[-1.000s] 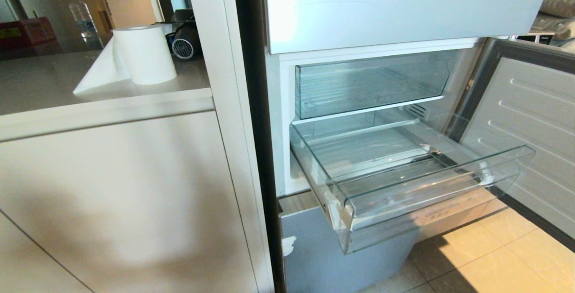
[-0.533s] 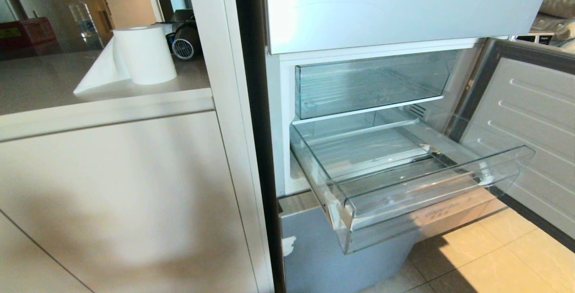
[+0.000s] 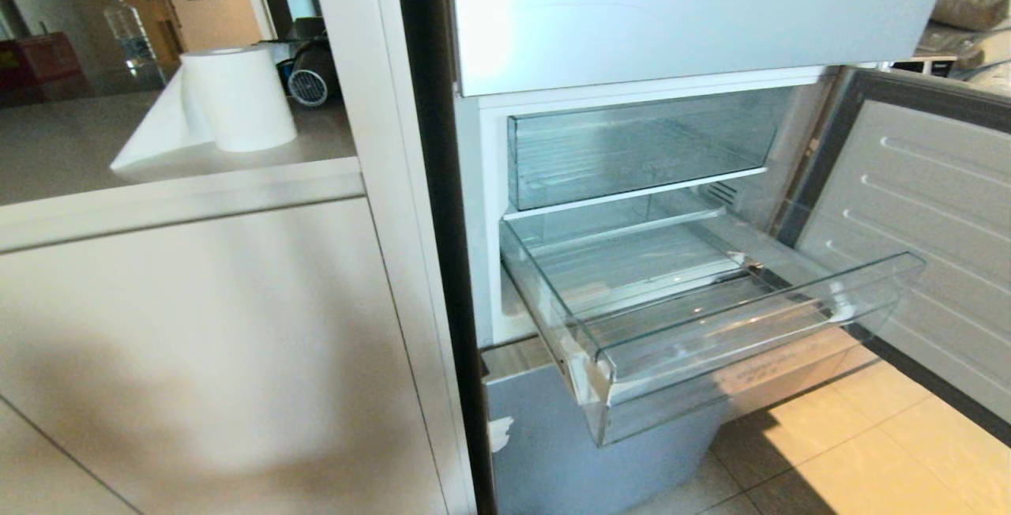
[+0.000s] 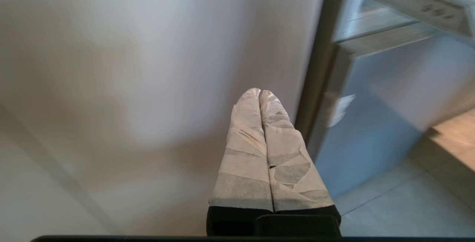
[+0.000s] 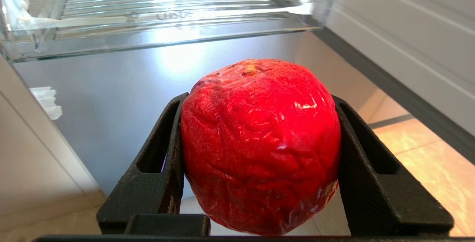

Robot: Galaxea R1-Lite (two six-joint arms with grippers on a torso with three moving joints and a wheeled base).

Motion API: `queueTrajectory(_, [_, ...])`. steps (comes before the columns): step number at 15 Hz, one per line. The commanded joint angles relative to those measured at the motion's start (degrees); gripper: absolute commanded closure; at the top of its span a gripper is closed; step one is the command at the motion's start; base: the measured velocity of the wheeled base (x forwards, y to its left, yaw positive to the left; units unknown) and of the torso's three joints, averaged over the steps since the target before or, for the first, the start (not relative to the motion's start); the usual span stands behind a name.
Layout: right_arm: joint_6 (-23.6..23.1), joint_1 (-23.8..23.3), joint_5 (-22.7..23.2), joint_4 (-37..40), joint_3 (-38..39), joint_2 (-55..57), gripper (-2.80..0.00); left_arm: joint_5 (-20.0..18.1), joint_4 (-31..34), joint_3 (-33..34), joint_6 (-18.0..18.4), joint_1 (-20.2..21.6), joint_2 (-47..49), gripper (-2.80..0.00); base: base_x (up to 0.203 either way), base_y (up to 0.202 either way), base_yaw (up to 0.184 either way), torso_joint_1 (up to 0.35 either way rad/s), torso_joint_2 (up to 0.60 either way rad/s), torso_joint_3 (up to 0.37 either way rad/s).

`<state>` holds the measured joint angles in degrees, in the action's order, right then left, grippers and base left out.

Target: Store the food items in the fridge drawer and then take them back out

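Observation:
My right gripper [image 5: 259,99] is shut on one of the food items, a fist-sized wrinkled glossy red fruit [image 5: 259,141] that fills the span between the black fingers [image 5: 156,167]. In the right wrist view it hangs below and in front of the pulled-out clear drawers. The fridge drawer [image 3: 758,317], wide, shallow and clear with a ribbed floor, stands pulled out of the fridge and holds nothing that I can see. Neither arm shows in the head view. My left gripper [image 4: 259,92], with tape-wrapped fingers pressed together, is parked low beside the pale cabinet front.
A clear drawer [image 3: 640,148] sits pushed in above. A drawer front with faint lettering [image 5: 174,15] shows over the fruit. The fridge door [image 3: 932,231] stands open at the right over a tiled floor [image 3: 869,452]. On the counter at the left stand a paper roll [image 3: 237,96] and a bottle [image 3: 126,29].
The whole head picture has shifted a little to the left, so the camera has moved. The fridge, drawers and counter things keep their places.

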<state>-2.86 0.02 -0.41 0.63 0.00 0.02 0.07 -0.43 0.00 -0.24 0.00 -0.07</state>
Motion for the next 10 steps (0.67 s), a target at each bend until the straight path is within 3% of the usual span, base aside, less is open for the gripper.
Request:
queueTrajectory(1, [-0.04,-0.02,-0.02,0.07,0.00,-0.02,0.00,0.01,-0.02,0.09,-0.02,0.00,0.07,0.00,0.002,0.006,-0.143,0.005,0.00,0.002])
queueTrajectory(10, [1.04,-0.02,-0.11,-0.04,0.00,-0.02,0.00,0.01,-0.10,0.09,-0.02,0.00,0.07,0.00,0.001,0.008,-0.174,0.003,0.00,0.004])
